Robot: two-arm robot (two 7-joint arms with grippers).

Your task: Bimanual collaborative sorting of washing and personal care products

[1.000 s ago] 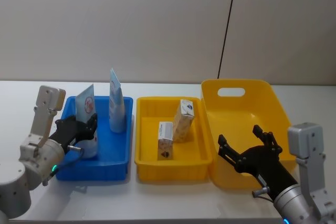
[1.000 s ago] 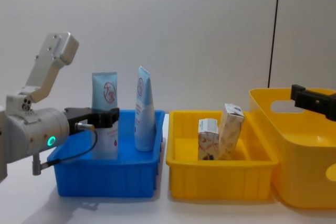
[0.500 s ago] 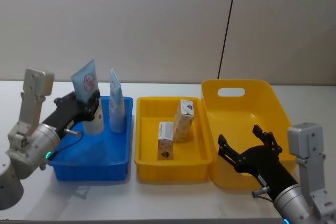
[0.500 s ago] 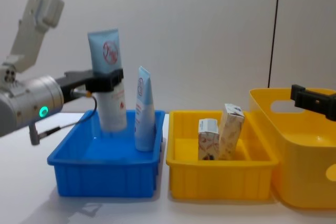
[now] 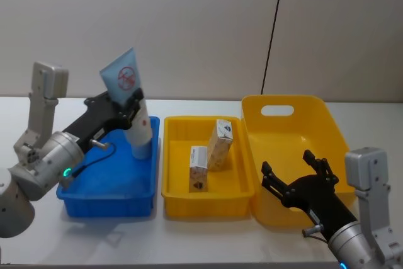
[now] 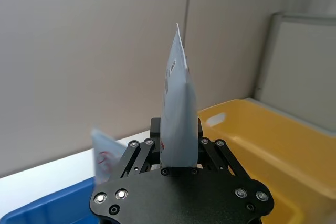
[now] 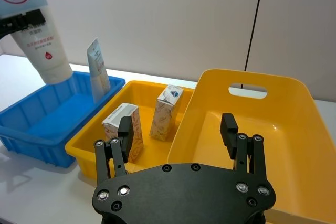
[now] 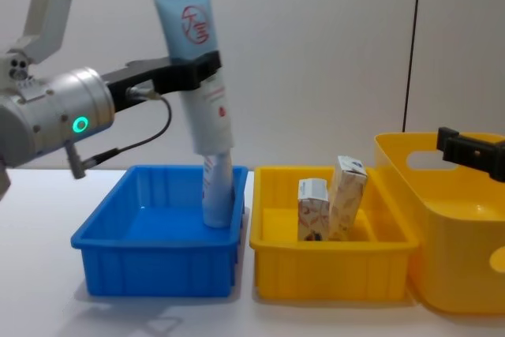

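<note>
**Item 1, logo tube** [image 8: 189, 25]. Soft plastic squeeze tube, pale blue at the flat crimped end and white toward the round cap, with a red round logo. It is held in the air above the blue bin [image 8: 158, 270], crimp uppermost and tilted. The left gripper [image 5: 128, 102] has its black fingers closed across the tube's middle. That is a sensible hold, as the walls there are probably firmer than at the thin crimp.

**Item 2, second tube** [image 8: 215, 195]. Same make. It stands cap-down on the right side of the blue bin, just below the held tube.

**Items 3 and 4, cartons.** Cream cardboard with speckled orange print and square edges. The short box [image 5: 198, 167] stands upright and nearer. The taller box [image 5: 220, 143] stands farther back and leans. Both are in the shallow yellow tray [image 8: 331, 274], so the sorting appears to go by type.

**Containers.** All are glossy moulded plastic. The deep yellow bin [image 5: 286, 100], at the right, has a handle slot.

**Right gripper** [image 5: 289, 169]. Its fingers are spread and hold nothing. It hangs over the near rim of the deep bin, probably waiting for a handover.

**Support.** Plain white worktop [image 5: 208, 237].
</note>
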